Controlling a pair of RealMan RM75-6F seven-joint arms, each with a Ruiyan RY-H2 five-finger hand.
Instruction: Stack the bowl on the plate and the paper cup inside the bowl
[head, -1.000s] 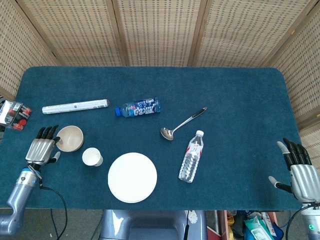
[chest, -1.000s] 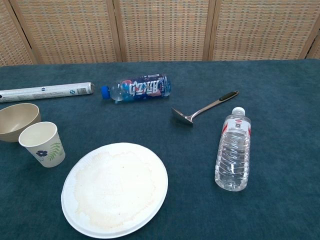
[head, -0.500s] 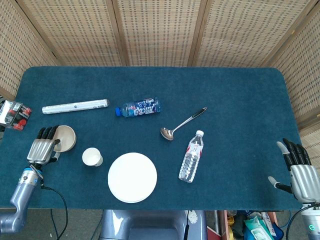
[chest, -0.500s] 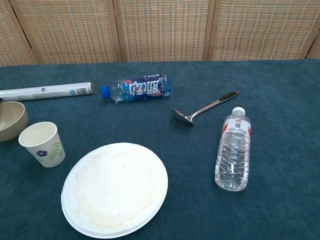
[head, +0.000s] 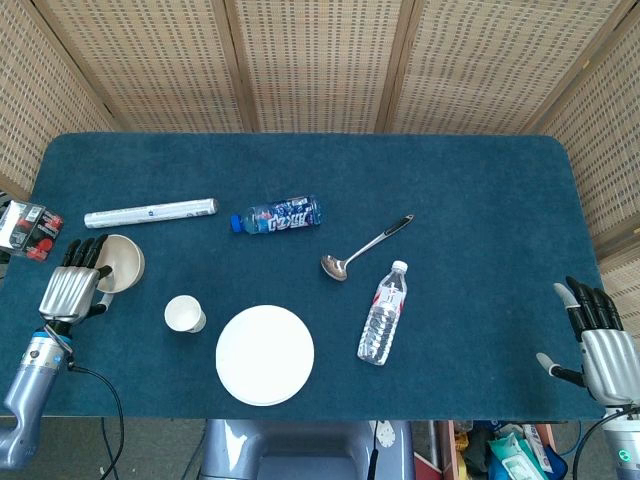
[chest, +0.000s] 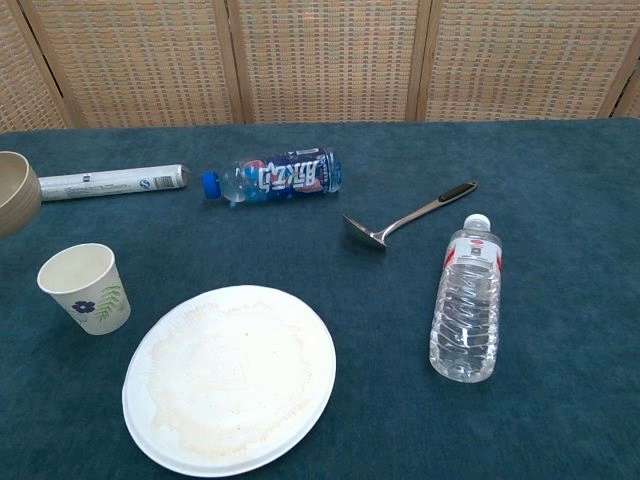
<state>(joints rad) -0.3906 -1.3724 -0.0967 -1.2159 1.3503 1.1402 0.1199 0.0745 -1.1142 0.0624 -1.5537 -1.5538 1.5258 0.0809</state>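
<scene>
One bowl (head: 120, 262) (gripped by left robot hand (head: 70, 288)), one cup (head: 184, 314), one plate (head: 265, 354); right robot hand (head: 600, 345) open-fingered.

bright even light, soft faint shadows, sharp focus, no glare or blur

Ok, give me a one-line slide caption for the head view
Left robot hand holds the bowl at the table's left edge, with paper cup and plate waiting nearby.

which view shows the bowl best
Head view: the whole bowl shows, tilted, gripped by the left hand at the table's left edge. The chest view catches only a slice of it at the frame's left edge, no hand.
</scene>
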